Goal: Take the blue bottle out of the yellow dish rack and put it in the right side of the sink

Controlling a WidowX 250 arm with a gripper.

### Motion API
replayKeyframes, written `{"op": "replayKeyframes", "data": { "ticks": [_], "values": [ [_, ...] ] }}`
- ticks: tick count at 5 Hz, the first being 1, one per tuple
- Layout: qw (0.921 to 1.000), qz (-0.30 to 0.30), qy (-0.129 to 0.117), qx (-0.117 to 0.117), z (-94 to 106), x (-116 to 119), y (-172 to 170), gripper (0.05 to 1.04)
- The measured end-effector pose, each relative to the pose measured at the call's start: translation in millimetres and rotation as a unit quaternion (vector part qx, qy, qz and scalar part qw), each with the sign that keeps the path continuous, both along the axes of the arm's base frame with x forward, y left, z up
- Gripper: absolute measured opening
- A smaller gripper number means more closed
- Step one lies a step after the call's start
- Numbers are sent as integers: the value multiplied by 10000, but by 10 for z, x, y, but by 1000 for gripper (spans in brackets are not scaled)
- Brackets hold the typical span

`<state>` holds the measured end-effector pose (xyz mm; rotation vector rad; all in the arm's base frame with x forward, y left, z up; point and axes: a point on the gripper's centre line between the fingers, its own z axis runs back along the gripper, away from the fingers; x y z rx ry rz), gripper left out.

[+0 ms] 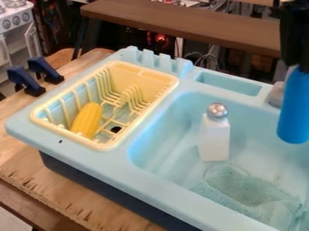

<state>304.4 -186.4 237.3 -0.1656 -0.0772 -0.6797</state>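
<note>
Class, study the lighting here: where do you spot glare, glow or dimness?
Camera view: bright glare on the silver cap; paler sheen on the sink beside the yellow rack; small red glow amid dimness below the brown shelf.

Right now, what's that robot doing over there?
The black robot gripper is at the right, with a smooth, rounded blue object hanging from it over the light blue plastic sink. A white bottle with a round silver top stands in the sink near a greenish mesh cloth. The yellow corn cob sits in the pale yellow dish rack.
</note>
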Motion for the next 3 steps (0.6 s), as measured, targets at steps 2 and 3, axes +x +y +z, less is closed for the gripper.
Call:
{"op": "replayKeyframes", "data": {
  "ticks": [2,3],
  "values": [
    [9983,-280,399,310,-423,105,-93,359],
    [9968,-338,477,541,-565,193,-80,359]
  ]
}}
